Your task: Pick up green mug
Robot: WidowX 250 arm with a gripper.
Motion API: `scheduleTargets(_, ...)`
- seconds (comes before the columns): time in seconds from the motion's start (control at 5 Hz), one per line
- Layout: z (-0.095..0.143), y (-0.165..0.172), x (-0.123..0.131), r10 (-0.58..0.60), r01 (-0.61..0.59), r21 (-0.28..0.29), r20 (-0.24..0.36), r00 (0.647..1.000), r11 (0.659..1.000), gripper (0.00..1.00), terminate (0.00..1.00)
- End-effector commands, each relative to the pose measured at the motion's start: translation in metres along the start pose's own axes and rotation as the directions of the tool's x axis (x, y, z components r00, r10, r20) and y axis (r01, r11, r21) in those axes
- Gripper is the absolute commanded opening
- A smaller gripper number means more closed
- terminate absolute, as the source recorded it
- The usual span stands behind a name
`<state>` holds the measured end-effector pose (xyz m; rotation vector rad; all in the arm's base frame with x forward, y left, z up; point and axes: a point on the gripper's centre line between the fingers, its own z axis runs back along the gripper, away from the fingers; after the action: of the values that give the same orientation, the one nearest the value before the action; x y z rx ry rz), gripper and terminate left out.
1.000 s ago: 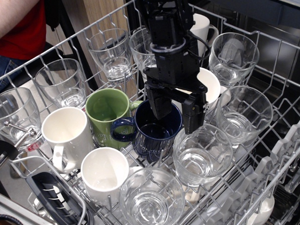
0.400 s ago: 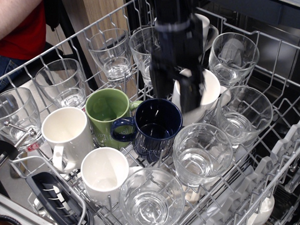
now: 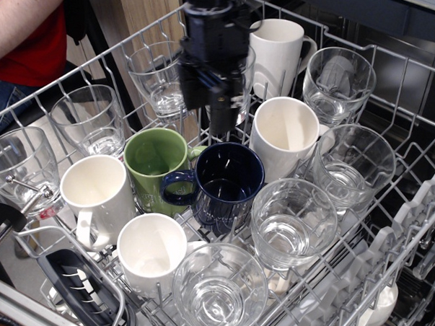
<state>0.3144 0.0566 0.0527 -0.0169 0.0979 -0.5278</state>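
The green mug stands upright in the dishwasher rack, left of centre, with its loop handle turned right toward the navy-blue mug. My gripper is black and motion-blurred. It hangs above and behind the navy-blue mug, to the right of the green mug, in front of the back glasses. Its jaws stand apart with nothing between them.
Cream-white mugs stand at the left, front, right of centre and back. Clear glasses fill the rest of the rack. A person in a red shirt is at the top left.
My gripper has risen out from over the navy-blue mug and moved left and back, now behind the navy-blue mug's far rim. The mugs have not moved.
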Motion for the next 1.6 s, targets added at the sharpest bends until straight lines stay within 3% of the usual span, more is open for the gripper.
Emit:
scheduleTargets(0.0, -0.009, 0.076, -0.001, -0.117, 0.115, 0.113, 0.017, 0.993, 0.987, 1.00, 0.00)
scheduleTargets(0.4, -0.053, 0.123, 0.004, -0.165, 0.158, 0.158, 0.030, 0.986, 0.975, 1.00, 0.00)
scheduleTargets(0.6, -0.070, 0.133, 0.003, -0.194, 0.192, 0.148, -0.007, 0.981, 0.970, 1.00, 0.00)
scheduleTargets(0.8, -0.090, 0.136, 0.001, -0.193, 0.189, 0.146, 0.013, 0.981, 0.971, 1.00, 0.00)
scheduleTargets(1.0, -0.110, 0.136, 0.002, -0.174, 0.170, 0.105, 0.030, 0.984, 0.980, 1.00, 0.00)
scheduleTargets(1.2, -0.114, 0.138, 0.003, -0.165, 0.160, 0.093, 0.043, 0.985, 0.983, 0.00, 0.00)
scheduleTargets(1.4, -0.109, 0.143, 0.007, -0.123, 0.114, 0.083, 0.110, 0.986, 0.990, 0.00, 0.00)
